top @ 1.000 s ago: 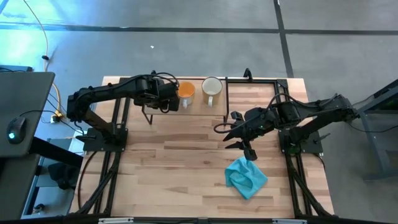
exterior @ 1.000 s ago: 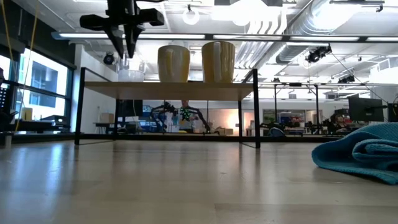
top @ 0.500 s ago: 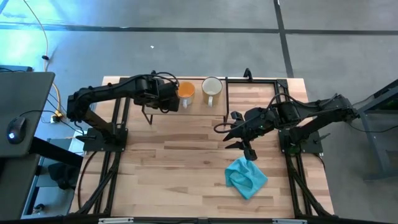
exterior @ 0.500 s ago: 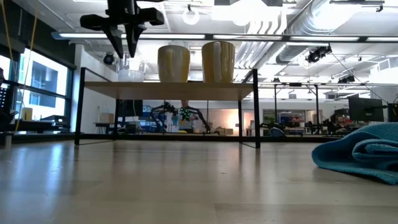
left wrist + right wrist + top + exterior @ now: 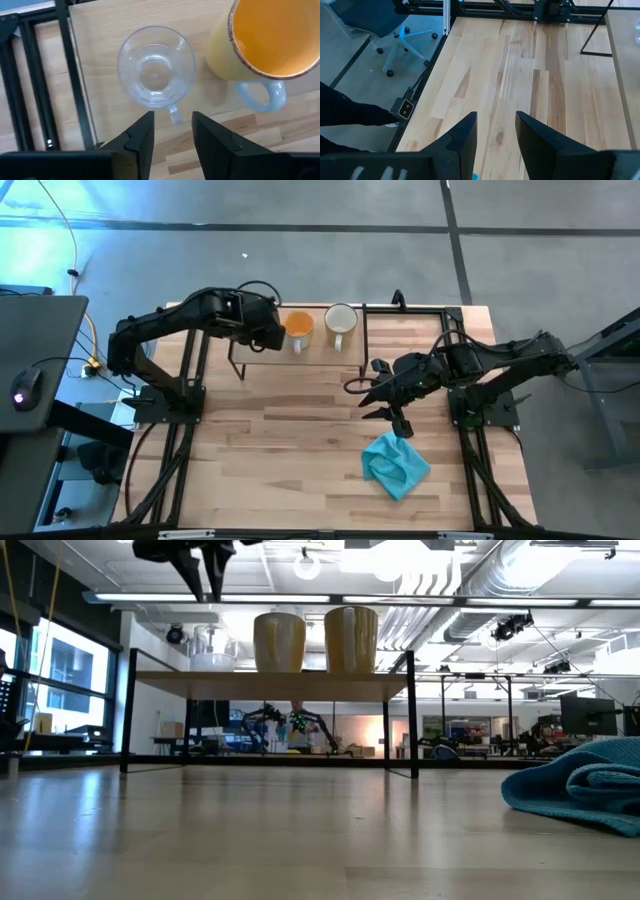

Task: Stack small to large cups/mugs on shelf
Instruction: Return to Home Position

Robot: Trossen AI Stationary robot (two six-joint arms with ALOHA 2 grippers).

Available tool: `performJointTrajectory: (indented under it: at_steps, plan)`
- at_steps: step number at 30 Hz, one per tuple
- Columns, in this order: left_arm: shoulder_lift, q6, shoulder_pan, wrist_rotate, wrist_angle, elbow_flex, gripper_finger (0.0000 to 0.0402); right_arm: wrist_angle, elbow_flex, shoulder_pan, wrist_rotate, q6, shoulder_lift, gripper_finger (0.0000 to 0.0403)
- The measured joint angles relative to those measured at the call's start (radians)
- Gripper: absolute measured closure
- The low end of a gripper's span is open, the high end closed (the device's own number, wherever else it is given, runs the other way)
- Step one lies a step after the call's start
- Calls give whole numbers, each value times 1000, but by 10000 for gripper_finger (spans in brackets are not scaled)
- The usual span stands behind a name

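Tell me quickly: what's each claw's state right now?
Left claw: open, empty, above the glass cup on the shelf.
Right claw: open, empty, over the table.

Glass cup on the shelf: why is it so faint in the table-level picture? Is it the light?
Low view: the glass cup stands on the shelf against bright ceiling lamps, so it fades into the room. Left wrist view: seen from above past the left fingers, its rim glints against plain wood and it shows much more clearly.
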Motion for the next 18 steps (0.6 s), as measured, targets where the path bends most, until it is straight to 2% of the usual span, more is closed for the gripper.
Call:
performJointTrajectory:
  at_steps: [7, 18]
  plan:
    - [0, 34, -14, -2, -26, 15, 282, 0, 0, 0, 0, 8, 0, 277]
    - [0, 91, -12, -97, -25, 13, 282, 0, 0, -3, 21, 44, 0, 277]
